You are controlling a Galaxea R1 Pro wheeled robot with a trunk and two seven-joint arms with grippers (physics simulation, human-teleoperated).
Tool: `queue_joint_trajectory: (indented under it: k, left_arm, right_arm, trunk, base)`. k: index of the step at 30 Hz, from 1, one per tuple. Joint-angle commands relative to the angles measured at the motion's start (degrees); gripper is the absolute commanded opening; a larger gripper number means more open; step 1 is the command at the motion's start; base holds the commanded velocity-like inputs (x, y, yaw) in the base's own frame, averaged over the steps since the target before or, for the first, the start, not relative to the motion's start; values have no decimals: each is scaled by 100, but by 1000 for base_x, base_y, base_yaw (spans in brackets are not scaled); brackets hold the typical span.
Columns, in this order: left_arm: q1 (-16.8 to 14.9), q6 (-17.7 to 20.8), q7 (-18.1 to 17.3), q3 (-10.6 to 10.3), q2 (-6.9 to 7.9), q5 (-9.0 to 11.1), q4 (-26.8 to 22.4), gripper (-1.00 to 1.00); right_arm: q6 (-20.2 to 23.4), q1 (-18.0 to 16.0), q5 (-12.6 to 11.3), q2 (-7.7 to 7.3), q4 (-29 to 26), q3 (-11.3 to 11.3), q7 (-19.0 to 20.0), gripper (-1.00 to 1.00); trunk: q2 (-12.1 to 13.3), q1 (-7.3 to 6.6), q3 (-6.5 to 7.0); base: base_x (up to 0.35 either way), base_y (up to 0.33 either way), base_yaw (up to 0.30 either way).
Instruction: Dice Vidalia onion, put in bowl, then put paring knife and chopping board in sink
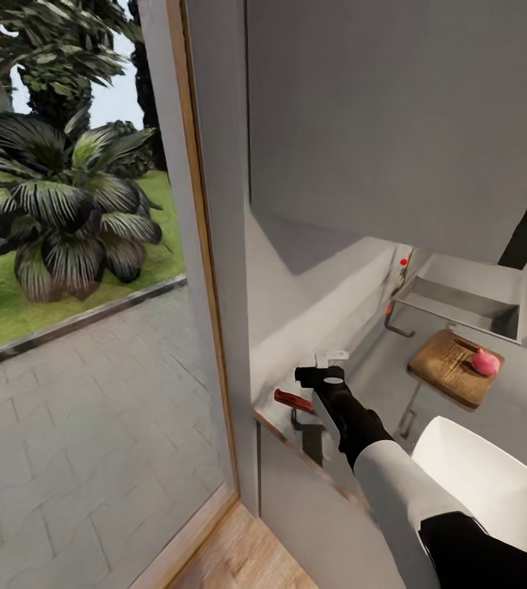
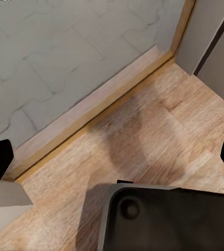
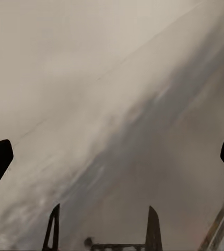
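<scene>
In the tilted head view, the pinkish onion rests on the brown chopping board, which lies on the grey countertop in front of the sink. The paring knife, with its reddish handle, lies at the countertop's end near the wall. My right gripper hovers open just beyond the knife, not touching it. The white bowl sits close by my right forearm. In the right wrist view, my right gripper faces a blurred grey surface. My left gripper hangs open over the wooden floor.
A tall glass window with a wooden frame stands beside the countertop's end, with paving and plants outside. The tap, with red dots, is beside the sink. A grey wall rises behind the counter. My dark base shows above the wooden floor.
</scene>
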Motion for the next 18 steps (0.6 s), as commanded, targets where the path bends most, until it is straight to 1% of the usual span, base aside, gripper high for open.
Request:
queue_joint_trajectory:
  k: [1,4,6,9,13,18]
  left_arm:
    - [-1,-6,-37,39,-10,-40,-10,100]
    - [-2,-6,-36,39,-10,-36,-10,100]
    - [-2,-6,-36,43,-10,-33,-10,100]
    - [-4,-6,-36,39,-10,-33,-10,100]
    - [-3,-6,-36,38,-10,-32,-10,100]
    - [-4,-6,-36,38,-10,-38,-10,100]
  right_arm:
    - [37,-5,-4,0,-6,20,-33,100]
    - [37,-5,-5,0,0,21,-33,100]
    - [37,-5,-5,0,8,21,-33,100]
    - [-14,-5,-9,0,180,21,-33,100]
    - [-441,-5,-13,0,555,13,-33,100]
    - [-499,-5,-13,0,633,13,-33,100]
  trunk:
    - [-12,6,-11]
    - [-12,6,-11]
    - [-12,6,-11]
    - [-12,6,-11]
    - [-12,6,-11]
    - [-12,6,-11]
  base:
    - [123,0,0]
    - [55,20,0]
    - [13,164,0]
    - [5,159,0]
    - [1,38,0]
    - [0,4,0]
